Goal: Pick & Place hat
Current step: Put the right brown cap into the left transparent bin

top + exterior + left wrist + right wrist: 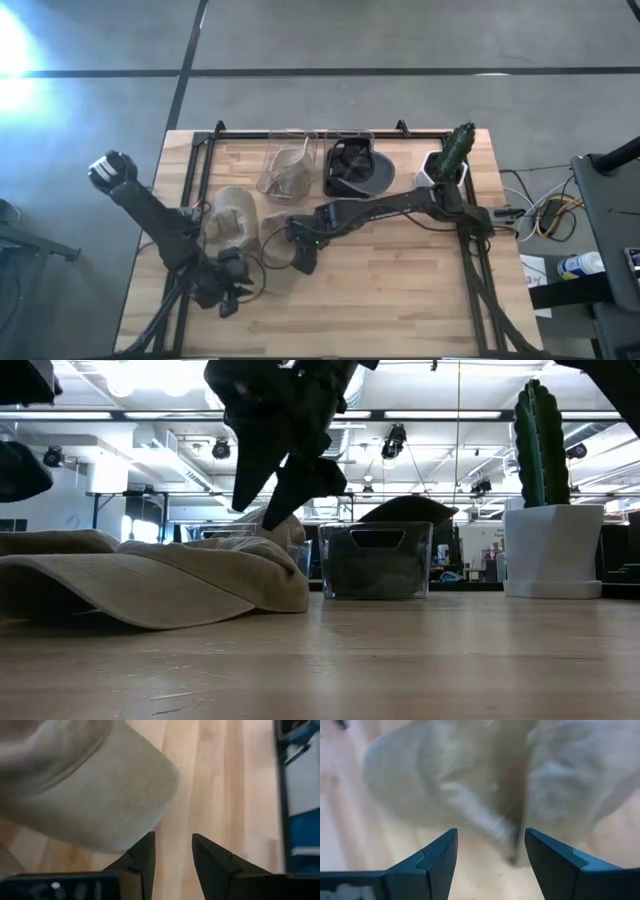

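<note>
A beige hat [232, 225] lies on the wooden table left of centre, resting on its brim [150, 595]. My right gripper [287, 247] hangs open above the table at the hat's right side [275, 510]; its wrist view shows the hat [470, 785] just beyond the spread fingers [490, 850]. My left gripper [232, 270] is at the hat's near side, open, and the brim [100, 795] lies just past its fingertips [172, 845]. Neither gripper holds anything.
Along the far edge stand a clear bin [285, 170] with something beige in it, a clear bin with a dark hat [355, 168] and a cactus in a white pot [450, 160]. A black frame [300, 135] borders the table. Bare wood lies near and right [400, 290].
</note>
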Action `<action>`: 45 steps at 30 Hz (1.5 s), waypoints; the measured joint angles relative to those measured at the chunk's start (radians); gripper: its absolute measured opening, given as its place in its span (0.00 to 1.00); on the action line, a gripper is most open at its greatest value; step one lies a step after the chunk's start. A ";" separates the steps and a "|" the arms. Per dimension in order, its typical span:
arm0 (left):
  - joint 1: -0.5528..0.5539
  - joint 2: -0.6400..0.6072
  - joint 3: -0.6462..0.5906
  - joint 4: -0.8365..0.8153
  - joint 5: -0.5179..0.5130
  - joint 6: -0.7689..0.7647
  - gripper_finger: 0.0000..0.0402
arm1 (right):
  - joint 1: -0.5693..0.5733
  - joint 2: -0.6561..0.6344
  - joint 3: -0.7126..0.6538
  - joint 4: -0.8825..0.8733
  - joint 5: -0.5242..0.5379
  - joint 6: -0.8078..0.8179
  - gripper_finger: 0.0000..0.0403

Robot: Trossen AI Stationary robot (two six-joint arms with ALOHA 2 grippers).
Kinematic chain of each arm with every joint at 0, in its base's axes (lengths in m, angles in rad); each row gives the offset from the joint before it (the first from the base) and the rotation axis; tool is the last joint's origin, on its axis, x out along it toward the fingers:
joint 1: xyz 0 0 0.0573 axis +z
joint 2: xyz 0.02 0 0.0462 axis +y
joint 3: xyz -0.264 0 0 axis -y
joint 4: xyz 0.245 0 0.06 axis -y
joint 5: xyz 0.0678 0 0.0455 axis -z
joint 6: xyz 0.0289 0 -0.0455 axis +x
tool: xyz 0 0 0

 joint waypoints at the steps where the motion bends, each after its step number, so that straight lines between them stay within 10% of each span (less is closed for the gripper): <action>1: 0.000 0.026 0.021 -0.024 0.001 0.035 0.30 | 0.005 0.000 -0.007 0.001 -0.010 0.010 0.56; 14: 0.039 0.278 0.080 -0.068 -0.047 0.144 0.30 | 0.061 0.000 -0.135 0.128 -0.014 0.165 0.56; 28: 0.167 0.389 0.087 0.616 -0.072 0.406 0.30 | 0.153 -0.043 -0.219 0.072 0.038 0.160 0.56; 38: 0.180 0.323 0.261 0.224 -0.138 0.470 0.30 | 0.240 -0.203 -0.360 0.104 0.058 0.250 0.56; 45: 0.237 0.321 0.288 -0.069 -0.139 0.552 0.30 | 0.312 -0.216 -0.524 0.630 -0.103 0.650 0.56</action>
